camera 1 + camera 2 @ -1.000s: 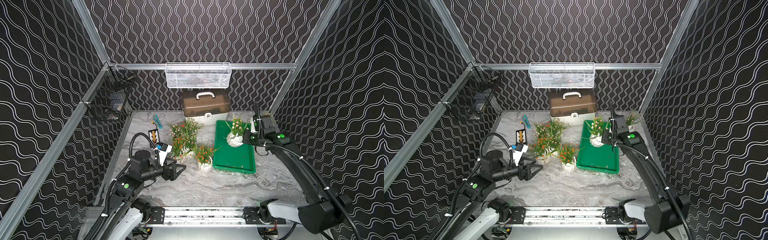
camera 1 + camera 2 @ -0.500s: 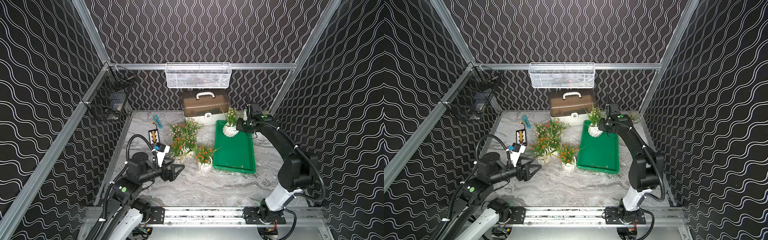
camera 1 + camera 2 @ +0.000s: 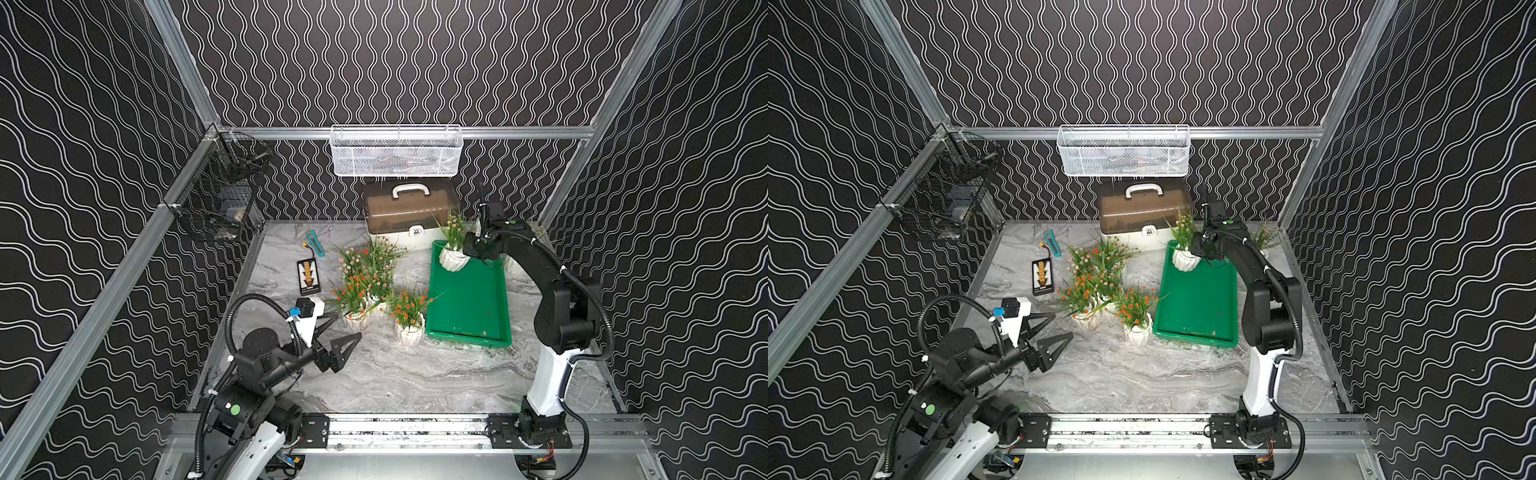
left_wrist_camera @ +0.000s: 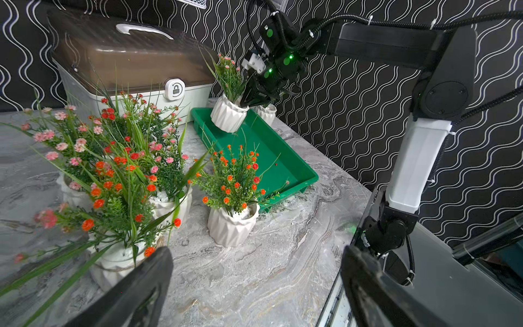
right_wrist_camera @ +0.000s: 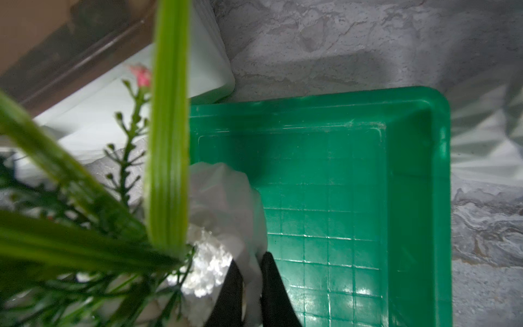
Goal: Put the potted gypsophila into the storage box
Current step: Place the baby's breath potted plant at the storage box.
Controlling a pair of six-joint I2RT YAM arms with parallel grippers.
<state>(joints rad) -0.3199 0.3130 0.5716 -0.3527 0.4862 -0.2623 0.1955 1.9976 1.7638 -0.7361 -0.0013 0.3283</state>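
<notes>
The storage box is a green tray on the right of the table. My right gripper is shut on the white pot rim of a pink-flowered potted gypsophila. That pot is tilted over the tray's far left corner. Several more potted gypsophila stand left of the tray; the nearest one has orange blossoms. My left gripper is open and empty, just in front of the cluster.
A white case with a brown lid stands behind the tray, under a white mesh basket. Another pot sits right of the tray behind my right arm. A black card and a teal tool lie far left.
My right arm has folded in and carried the held pot toward the tray's far left corner. My left gripper's jaws have spread a little wider.
</notes>
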